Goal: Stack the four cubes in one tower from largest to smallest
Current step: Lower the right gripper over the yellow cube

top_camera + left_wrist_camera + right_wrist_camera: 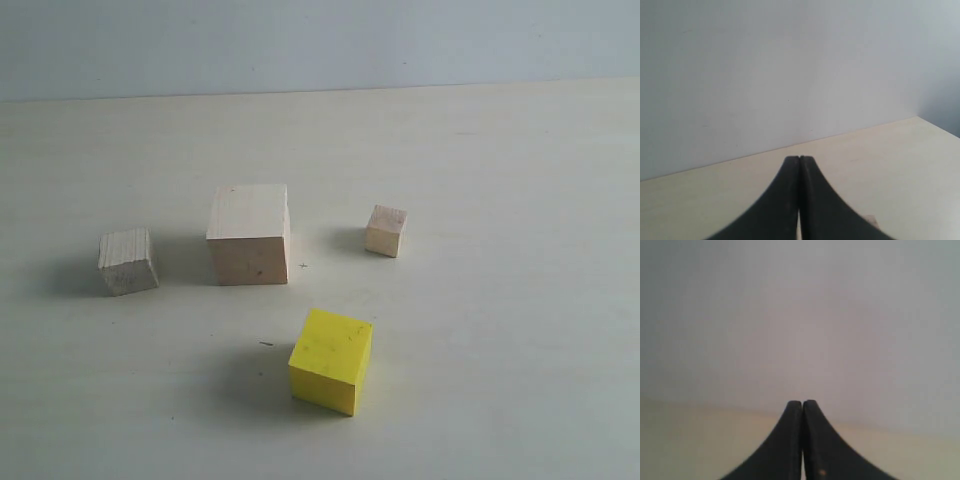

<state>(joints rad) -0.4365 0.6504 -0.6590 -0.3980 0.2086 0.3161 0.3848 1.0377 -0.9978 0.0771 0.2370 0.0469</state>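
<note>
4 cubes sit on the pale table point(520, 300) as we look in from the exterior camera, each resting flat on its own and apart from the rest. We've got the large pale wood cube point(248, 235) near the middle of the spread. The medium pale wood cube point(128, 261) is off to its left, turned a little askew, with a clear gap between them. Over on the right of the large one, we see the small pale wood cube point(386, 231), also well clear of it. Nearest the camera is the yellow cube point(331, 360), sitting in front of the gap between the large and small cubes and rotated slightly, so 1 corner points our way. A plain light wall point(320, 40) runs behind the table's far edge. Switching to the wrist cameras, we see the left gripper point(799, 159) with its 2 dark fingers pressed together tip to tip and nothing between them, aimed across the tabletop toward the wall, with part of a pale wood block showing behind them. The right gripper point(803, 402) gives us the same picture: fingers squeezed together with nothing between them, a blurred band of table and pale wall beyond.
</note>
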